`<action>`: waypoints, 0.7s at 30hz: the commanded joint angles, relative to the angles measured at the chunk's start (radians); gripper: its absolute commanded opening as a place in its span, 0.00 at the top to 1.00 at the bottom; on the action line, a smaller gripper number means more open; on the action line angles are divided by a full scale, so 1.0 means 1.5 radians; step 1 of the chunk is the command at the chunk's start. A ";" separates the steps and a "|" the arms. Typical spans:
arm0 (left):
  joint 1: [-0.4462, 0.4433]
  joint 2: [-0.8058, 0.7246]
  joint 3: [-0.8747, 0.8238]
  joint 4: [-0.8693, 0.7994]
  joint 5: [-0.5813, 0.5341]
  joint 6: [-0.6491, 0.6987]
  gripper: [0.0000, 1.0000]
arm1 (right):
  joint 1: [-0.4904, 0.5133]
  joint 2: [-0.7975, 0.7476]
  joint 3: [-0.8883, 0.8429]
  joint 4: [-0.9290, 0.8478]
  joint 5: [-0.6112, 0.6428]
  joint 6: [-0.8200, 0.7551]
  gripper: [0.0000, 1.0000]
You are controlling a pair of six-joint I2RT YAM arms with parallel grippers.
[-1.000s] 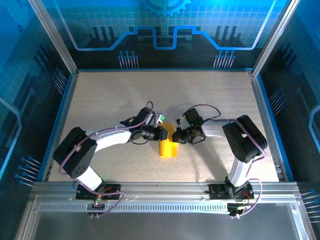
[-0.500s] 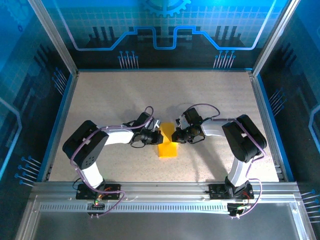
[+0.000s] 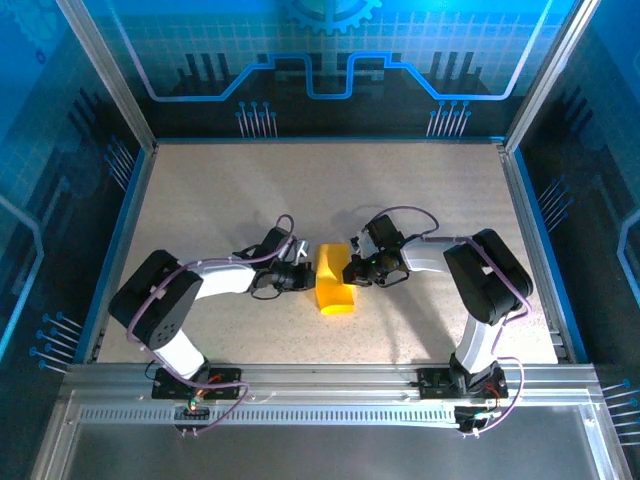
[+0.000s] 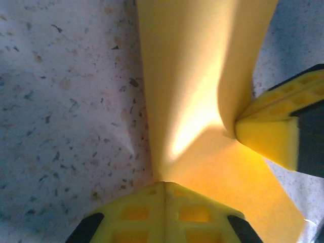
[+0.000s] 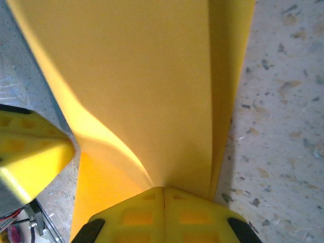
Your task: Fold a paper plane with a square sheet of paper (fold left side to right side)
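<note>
The square sheet of paper (image 3: 335, 287) is yellow-orange and lies bowed up in a loose fold at the middle of the table. My left gripper (image 3: 308, 275) is shut on its left edge. My right gripper (image 3: 351, 268) is shut on its right edge, facing the left one. In the left wrist view the closed left gripper (image 4: 164, 183) pinches the paper (image 4: 202, 76), which rises and curls away, and the right gripper's fingers (image 4: 268, 136) press in from the right. In the right wrist view the closed right gripper (image 5: 163, 189) clamps two layers of the paper (image 5: 152, 76).
The speckled table (image 3: 200, 200) is walled by blue panels at the back and sides. An aluminium rail (image 3: 320, 378) runs along the near edge, where both arm bases are bolted. Open tabletop lies all round the paper.
My left gripper has come down and back left to the paper's left edge and shut on it. The paper has bulged and shifted slightly. The right gripper has held still.
</note>
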 commanded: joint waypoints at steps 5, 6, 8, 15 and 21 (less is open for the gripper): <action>-0.013 -0.044 0.015 -0.013 0.014 0.011 0.97 | 0.006 0.035 -0.028 -0.063 0.102 -0.005 1.00; -0.019 -0.037 0.022 -0.012 0.012 0.011 0.97 | 0.006 0.035 -0.028 -0.064 0.102 -0.004 1.00; -0.029 -0.013 0.038 -0.006 0.011 0.011 0.97 | 0.007 0.034 -0.028 -0.062 0.104 -0.002 1.00; -0.054 0.067 0.084 -0.004 0.001 0.015 0.98 | 0.011 0.038 -0.024 -0.063 0.106 -0.001 1.00; -0.056 0.092 0.081 -0.013 -0.021 0.015 0.99 | 0.016 0.037 -0.023 -0.059 0.104 0.000 1.00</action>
